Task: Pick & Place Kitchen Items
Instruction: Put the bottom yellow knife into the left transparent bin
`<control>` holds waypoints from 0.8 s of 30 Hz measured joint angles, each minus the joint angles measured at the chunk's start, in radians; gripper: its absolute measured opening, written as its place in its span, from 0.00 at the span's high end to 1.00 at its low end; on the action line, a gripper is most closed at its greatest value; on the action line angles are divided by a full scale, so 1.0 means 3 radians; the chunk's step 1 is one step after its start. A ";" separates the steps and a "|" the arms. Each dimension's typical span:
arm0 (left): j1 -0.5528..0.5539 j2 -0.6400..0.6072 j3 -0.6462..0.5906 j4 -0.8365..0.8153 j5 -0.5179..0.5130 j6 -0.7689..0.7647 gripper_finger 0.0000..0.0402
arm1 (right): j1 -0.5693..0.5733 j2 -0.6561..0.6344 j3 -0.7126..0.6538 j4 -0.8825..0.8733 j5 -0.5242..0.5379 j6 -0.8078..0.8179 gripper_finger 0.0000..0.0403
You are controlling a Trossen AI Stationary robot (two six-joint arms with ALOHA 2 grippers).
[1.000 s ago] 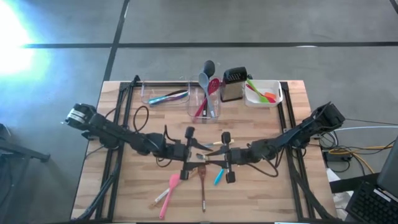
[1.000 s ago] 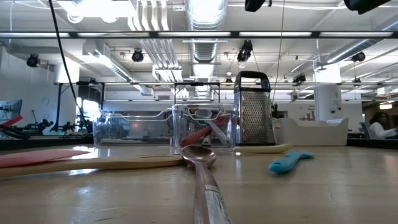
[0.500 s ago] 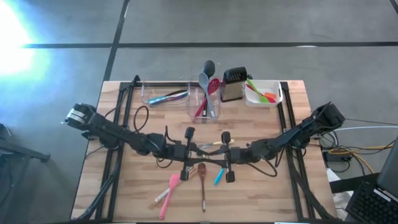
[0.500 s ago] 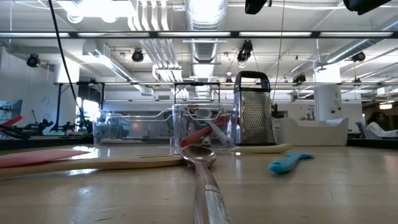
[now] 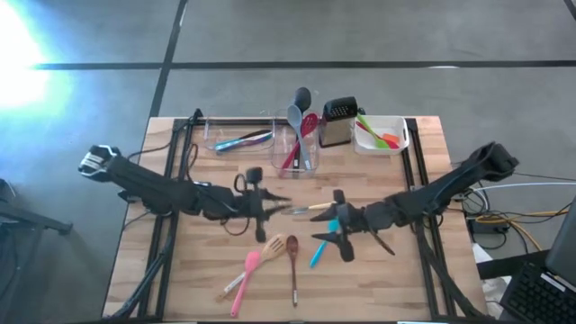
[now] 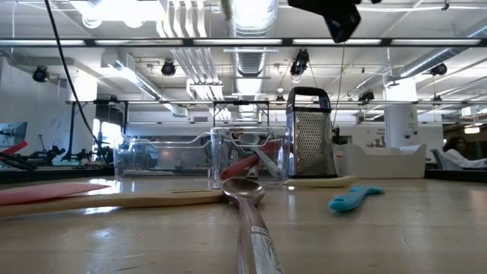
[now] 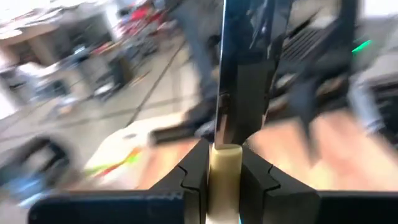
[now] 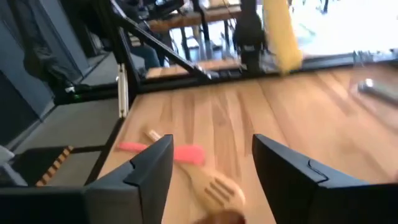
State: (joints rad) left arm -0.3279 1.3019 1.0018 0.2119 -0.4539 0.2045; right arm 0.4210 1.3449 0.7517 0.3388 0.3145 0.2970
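Tubs along the back edge: clear tall tub [image 5: 300,148] holds grey, red and black spoons upright, flat clear tub [image 5: 236,139] has a blue-pink utensil, white tub [image 5: 382,135] has green-orange tools. Left gripper [image 5: 270,205] is clamped on another utensil, the yellow-handled knife [image 5: 304,208] lies free mid-table, right gripper [image 5: 335,225] spread wide, holding nothing

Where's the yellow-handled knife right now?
In the high view the yellow-handled knife is at mid-table, lying free on the table, its handle pointing toward the open right gripper, above the wooden slotted spatula.
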 joint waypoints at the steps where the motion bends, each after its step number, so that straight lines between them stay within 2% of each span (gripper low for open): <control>1: 0.0018 -0.0063 0.0011 -0.0183 -0.0165 0.0019 0.87 | 0.0011 -0.0050 0.0000 -0.0124 0.0000 0.0092 0.47; 5: 0.0226 -0.0295 0.0139 -0.1091 -0.0904 -0.0066 0.87 | 0.0097 -0.0142 -0.0027 -0.0373 -0.0005 0.0315 0.46; 8: 0.0553 -0.0395 0.0305 -0.1855 -0.1107 -0.0322 0.87 | 0.0148 -0.0115 -0.0045 -0.0379 -0.0001 0.0319 0.46; 13: 0.1341 -0.0411 0.0579 -0.2740 -0.1017 -0.0556 0.87 | 0.0146 0.0046 -0.0042 -0.0371 0.0003 0.0299 0.46; 18: 0.2111 -0.0242 0.0664 -0.2831 -0.0506 -0.0165 0.87 | 0.0115 0.0172 -0.0042 -0.0368 0.0019 0.0234 0.46; 24: 0.2770 0.0119 0.0654 -0.3049 -0.0286 0.0131 0.87 | 0.0093 0.0168 -0.0046 -0.0405 0.0087 0.0212 0.46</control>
State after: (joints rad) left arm 0.5032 1.3377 1.1980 -0.7029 -0.5398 0.2439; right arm 0.4488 1.3952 0.7379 0.2174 0.3405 0.3607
